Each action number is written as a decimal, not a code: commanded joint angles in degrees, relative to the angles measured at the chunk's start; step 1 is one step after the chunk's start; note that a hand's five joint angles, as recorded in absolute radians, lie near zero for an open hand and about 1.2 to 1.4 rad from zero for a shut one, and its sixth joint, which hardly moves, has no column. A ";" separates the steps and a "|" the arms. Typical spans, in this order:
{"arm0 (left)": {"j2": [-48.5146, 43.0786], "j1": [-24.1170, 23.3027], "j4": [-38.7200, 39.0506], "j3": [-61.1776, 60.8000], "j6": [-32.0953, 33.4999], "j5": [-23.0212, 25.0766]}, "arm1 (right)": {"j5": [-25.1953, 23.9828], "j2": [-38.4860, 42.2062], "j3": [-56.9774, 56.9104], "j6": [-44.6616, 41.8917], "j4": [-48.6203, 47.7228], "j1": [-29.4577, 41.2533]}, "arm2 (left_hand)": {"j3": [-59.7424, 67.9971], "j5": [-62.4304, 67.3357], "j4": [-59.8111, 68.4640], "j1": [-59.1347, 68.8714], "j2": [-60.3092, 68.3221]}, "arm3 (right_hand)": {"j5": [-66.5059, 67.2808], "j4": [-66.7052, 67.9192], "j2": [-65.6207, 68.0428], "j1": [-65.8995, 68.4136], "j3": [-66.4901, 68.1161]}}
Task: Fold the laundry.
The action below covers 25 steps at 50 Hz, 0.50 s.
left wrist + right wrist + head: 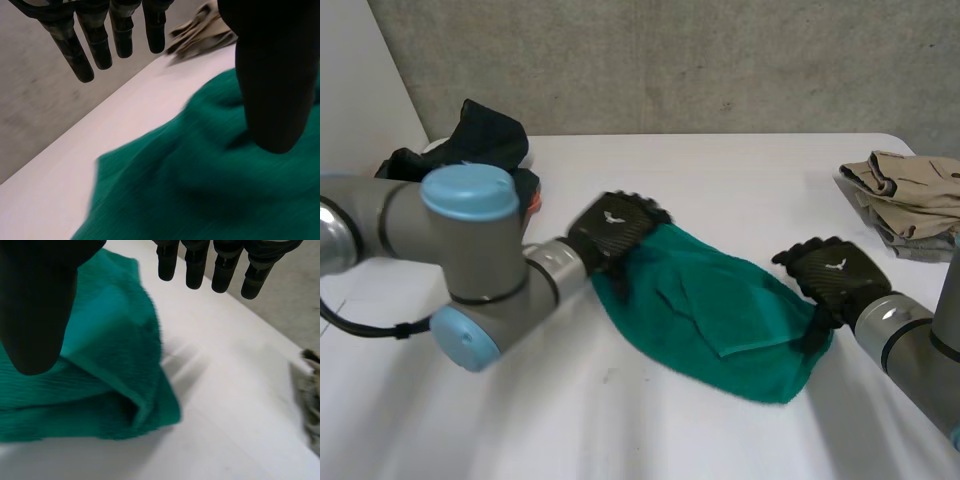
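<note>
Across the middle of the white table lies the green towel, loosely bunched and partly doubled over. Its long axis runs slantwise from a far-left end to a near-right end. One hand sits at each end: the left hand over the far-left end and the right hand at the near-right end, so neither has to reach across. In the left wrist view the fingers are straight and spread away from the thumb, which hangs just over the cloth with nothing pinched. The right hand reads the same in its own wrist view, with straight fingers, the thumb above the doubled edge, and no cloth held. Each hand would likely need to close on its own end before the towel can be drawn flat along that axis. A dark pile of clothes and a khaki garment lie well apart, towards the table's far corners.
</note>
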 commanded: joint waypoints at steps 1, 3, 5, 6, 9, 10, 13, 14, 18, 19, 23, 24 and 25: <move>2.82 -9.32 0.25 -0.96 0.48 -0.25 | 1.65 -2.30 0.49 -2.56 3.08 -4.80 | -0.41 0.84 0.42 -0.03 0.14 | -2.77 -2.18 -2.13 -2.83 -2.03; 2.30 -11.18 0.43 -0.35 0.66 -0.34 | 1.39 -2.39 1.28 -3.53 4.50 -6.92 | -0.41 0.84 0.42 -0.03 0.14 | -2.77 -2.18 -2.13 -2.83 -2.03; 1.16 -12.67 0.52 0.79 1.09 -0.25 | 0.60 -2.39 2.42 -4.59 5.55 -9.03 | -0.41 0.84 0.42 -0.03 0.14 | -2.77 -2.18 -2.13 -2.83 -2.03; 0.28 -13.11 0.52 1.32 1.27 -0.25 | 0.25 -2.39 2.77 -4.68 5.64 -9.48 | -0.25 1.01 0.59 0.14 0.31 | -2.77 -2.18 -2.13 -2.83 -2.03; -4.54 -14.60 -0.01 4.91 3.28 -0.34 | -2.11 -2.30 4.35 -4.77 5.38 -10.18 | 0.93 2.18 1.76 1.31 1.48 | -2.77 -2.18 -2.13 -2.83 -2.03; -5.52 -14.96 -0.18 6.15 3.99 -0.43 | -2.82 -2.22 4.79 -4.68 5.12 -10.10 | 1.10 2.35 1.94 1.48 1.65 | -2.77 -2.18 -2.13 -2.83 -2.03; -9.29 -15.84 -1.06 9.83 7.50 -0.69 | -4.76 -1.60 5.94 -4.42 3.19 -9.92 | 5.61 6.86 6.45 5.99 6.16 | -2.77 -2.18 -2.13 -2.83 -2.03; -10.18 -15.84 -1.32 10.63 8.38 -1.04 | -5.02 -1.34 6.20 -4.41 2.58 -9.92 | 7.64 8.89 8.48 8.02 8.19 | -2.77 -2.18 -2.13 -2.83 -2.03; -14.66 -15.75 -1.59 14.32 11.02 -4.29 | -4.85 0.59 6.29 -4.33 0.11 -9.92 | 20.07 21.33 20.91 20.46 20.63 | -2.77 -2.18 -2.13 -2.83 -2.03; -15.45 -15.75 -1.68 15.12 11.29 -5.08 | -4.85 0.86 6.20 -4.24 -0.15 -9.84 | 23.27 24.52 24.11 23.66 23.83 | -2.77 -2.18 -2.13 -2.83 -2.03; -17.83 -15.49 -1.77 18.63 12.35 -8.60 | -4.94 1.21 6.20 -4.06 -0.33 -9.66 | 49.45 50.70 50.28 49.83 50.00 | -2.77 -2.18 -2.13 -2.83 -2.03; -17.83 -15.23 -1.42 19.42 12.35 -9.73 | -4.85 1.21 6.20 -4.15 -0.42 -9.57 | 64.84 66.10 65.68 65.23 65.40 | -2.77 -2.18 -2.13 -2.83 -2.03; -17.83 -15.23 -1.24 19.60 12.26 -10.35 | -4.85 1.21 6.20 -4.06 -0.42 -9.66 | 65.00 66.25 65.83 65.38 65.55 | -2.77 -2.18 -2.13 -2.83 -2.03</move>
